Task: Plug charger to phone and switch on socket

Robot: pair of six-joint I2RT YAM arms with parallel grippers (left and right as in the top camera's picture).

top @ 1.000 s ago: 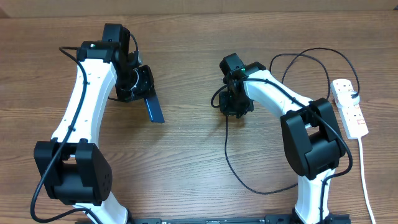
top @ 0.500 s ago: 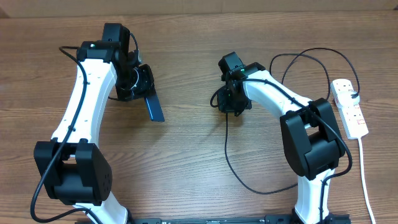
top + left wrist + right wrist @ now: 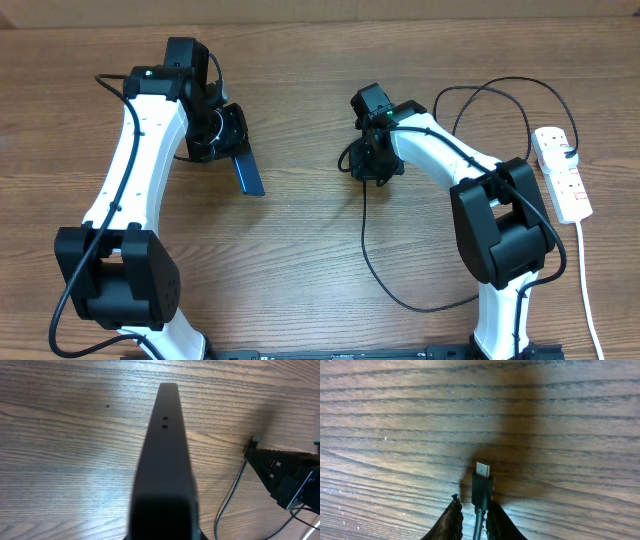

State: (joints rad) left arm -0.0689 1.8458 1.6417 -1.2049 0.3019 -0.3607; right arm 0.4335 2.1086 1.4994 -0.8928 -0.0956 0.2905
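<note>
Overhead: right end effector (image 3: 358, 167), at charger (image 3: 364, 240), has barely moved.

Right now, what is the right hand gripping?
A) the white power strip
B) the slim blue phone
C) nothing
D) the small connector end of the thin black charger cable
C: in the right wrist view the thin black charger cable's connector tip sticks out from between the still open fingers of the right hand, while the slim blue phone sits in the left hand.
</note>
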